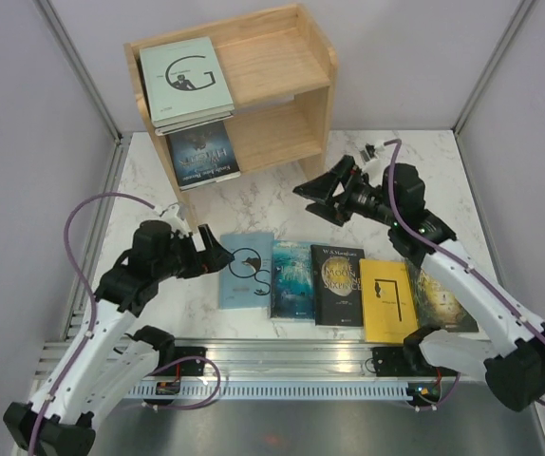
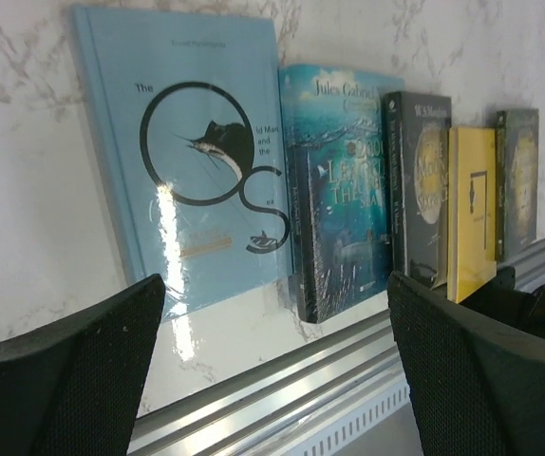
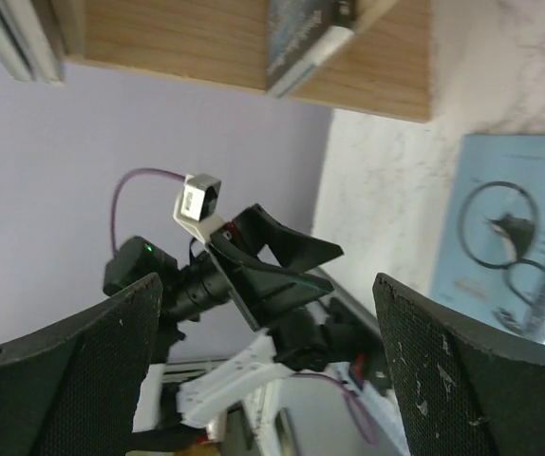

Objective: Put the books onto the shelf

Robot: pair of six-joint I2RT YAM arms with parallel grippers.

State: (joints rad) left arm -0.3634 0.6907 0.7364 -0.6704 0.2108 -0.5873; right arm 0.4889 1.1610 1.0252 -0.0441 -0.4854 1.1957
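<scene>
**Desk:** What is shown at the left pincer (image 1: 216,253)?

**Photographer:** It is held low over the marble table (image 1: 253,204), jaws spread fully, and nothing is gripped. In its wrist view the two black fingers (image 2: 83,370) are seen far apart, with books, tabletop and a metal rail (image 2: 253,394) between them. The pale blue book (image 1: 249,271) lies flat just ahead of the fingertips, close but not touched.

**Desk:** And the shelf (image 1: 287,85)?

**Photographer:** It is stood at the table's far edge, well beyond that pincer. The white "G" book (image 1: 185,76) is laid flat on the left of the top board, on a thin stack whose covers are hidden. The dark blue book (image 1: 203,152) sticks out of the front of the lower tier.

**Desk:** The other books?

**Photographer:** They are laid flat in a row past the pale blue one, leading away from the left pincer: teal book (image 1: 291,278), black book (image 1: 337,283), yellow book (image 1: 387,299), green-gold book (image 1: 441,299).

**Desk:** The right pincer (image 1: 312,201)?

**Photographer:** It is raised above the table and pointed leftward, fingers (image 3: 73,370) set wide with nothing between them. The shelf's lower tier is near, just beyond its tips; the row lies below it, nearer the arm bases, the black book closest.
</scene>
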